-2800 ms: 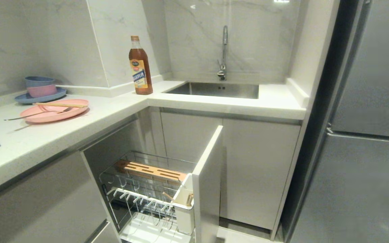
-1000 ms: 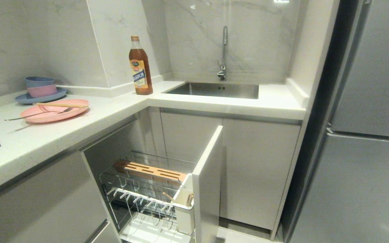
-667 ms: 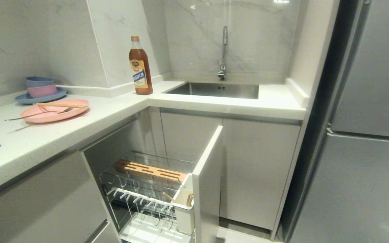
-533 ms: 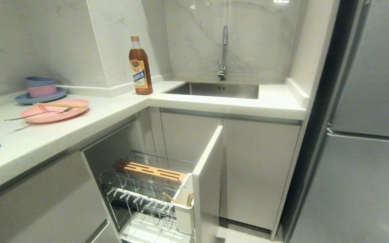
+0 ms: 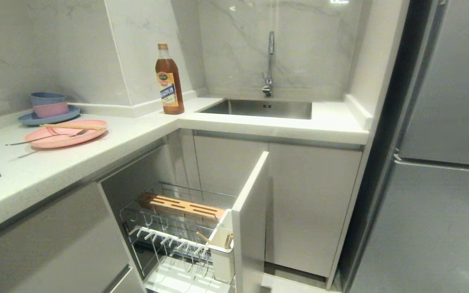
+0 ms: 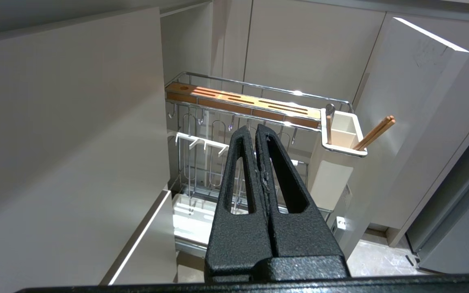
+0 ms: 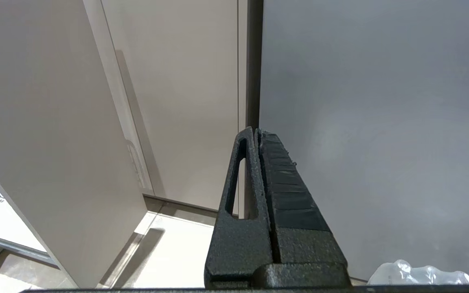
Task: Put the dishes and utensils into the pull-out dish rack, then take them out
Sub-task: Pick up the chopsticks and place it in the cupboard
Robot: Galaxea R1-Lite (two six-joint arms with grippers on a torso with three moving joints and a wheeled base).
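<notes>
Up above the left hand [image 6: 256, 129], which was pressed together and empty, the round pink plate [image 5: 65, 133] sat on the white surface [image 5: 136, 134]. Reaching blindly could knock the thin wooden chopsticks [image 5: 71, 126] off.

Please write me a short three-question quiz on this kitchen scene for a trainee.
1. True or false: the pink plate stands in the pull-out dish rack.
2. What lies across the plate? A) chopsticks B) a knife C) a sponge
3. Fill in: both the left gripper and the right gripper are ____.

Key: 1. false, it lies on the counter. 2. A, the chopsticks. 3. shut.
</notes>
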